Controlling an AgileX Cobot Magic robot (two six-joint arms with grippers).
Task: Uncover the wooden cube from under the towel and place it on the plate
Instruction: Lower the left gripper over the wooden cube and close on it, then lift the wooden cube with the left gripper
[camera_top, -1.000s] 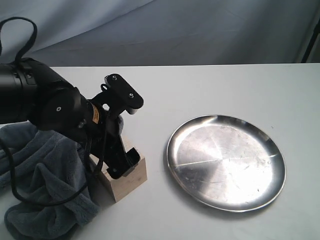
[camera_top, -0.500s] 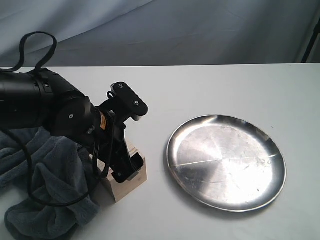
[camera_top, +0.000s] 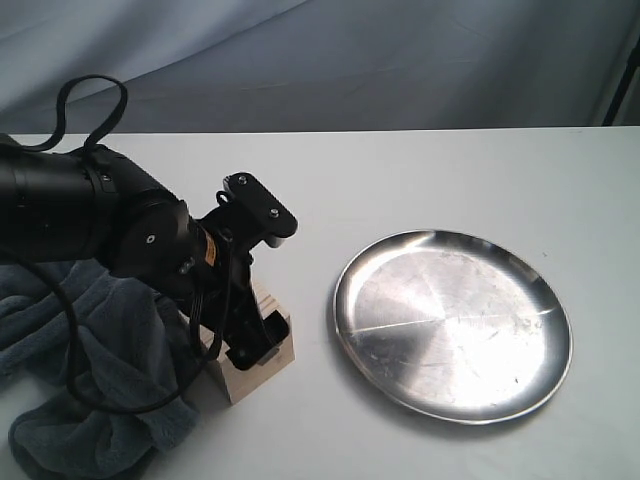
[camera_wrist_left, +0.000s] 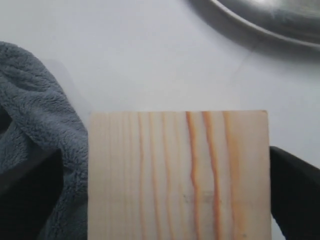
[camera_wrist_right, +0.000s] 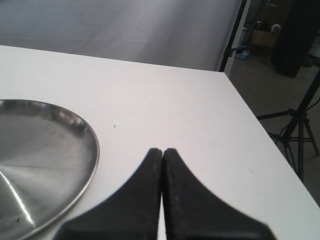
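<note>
- Left fingers (camera_wrist_left: 295, 200) spread wide, the wooden cube (camera_wrist_left: 180, 175) between them, the towel (camera_wrist_left: 45, 115) against one side.
- Right fingers (camera_wrist_right: 145, 200) pressed together, empty; the plate (camera_wrist_right: 45, 150) lies beside them.

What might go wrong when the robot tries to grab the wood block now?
The towel lies against the wooden cube where one finger of the open left gripper sits, so fleece might get pinched too. The jaws look barely wider than the cube, so it might get nudged or tipped.

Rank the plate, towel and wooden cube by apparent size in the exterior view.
1. plate and towel: unsure which is larger, the towel is partly hidden and cropped.
2. wooden cube, clearly smallest.
</note>
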